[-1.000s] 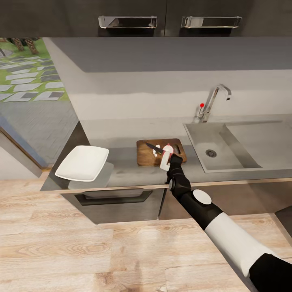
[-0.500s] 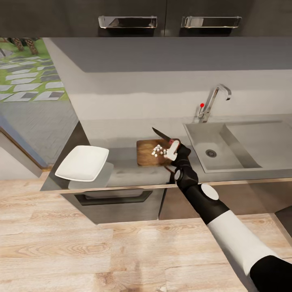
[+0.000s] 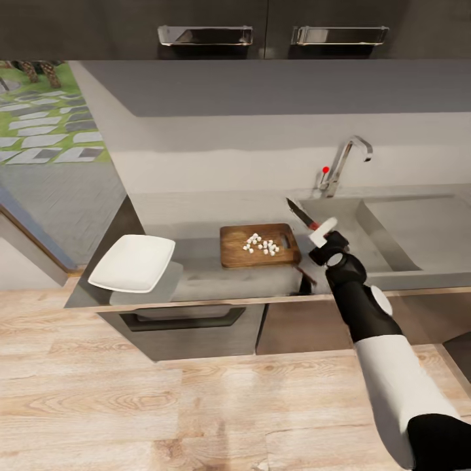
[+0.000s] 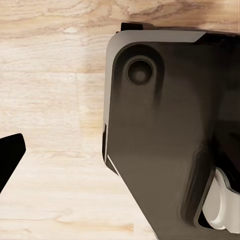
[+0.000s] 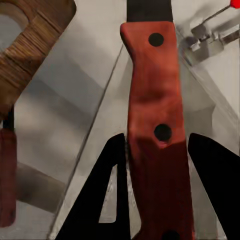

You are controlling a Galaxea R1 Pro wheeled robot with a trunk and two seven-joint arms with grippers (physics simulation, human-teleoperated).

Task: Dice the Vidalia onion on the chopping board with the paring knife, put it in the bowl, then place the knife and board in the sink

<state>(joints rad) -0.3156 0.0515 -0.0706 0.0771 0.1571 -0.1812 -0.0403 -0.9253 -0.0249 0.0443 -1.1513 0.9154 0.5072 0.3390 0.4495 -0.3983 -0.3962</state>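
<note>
The dark brown chopping board lies on the grey countertop, with several small white diced onion pieces on it. My right gripper is shut on the paring knife's red-brown handle, between black fingers. It hovers right of the board, over the sink's left rim. The dark blade points up and away from me. The white bowl sits at the countertop's left end. In the left wrist view a black fingertip stands at the picture's edge, over wooden floor.
The chrome faucet with its red knob stands behind the sink. Black upper cabinets with chrome handles hang above. A slim dark reddish streak shows at the counter's front edge. The board's slot handle shows in the right wrist view.
My right gripper has lifted the knife off the board and carried it right, to the sink's edge. The onion, already diced under the blade a second ago, still lies as small pieces.
</note>
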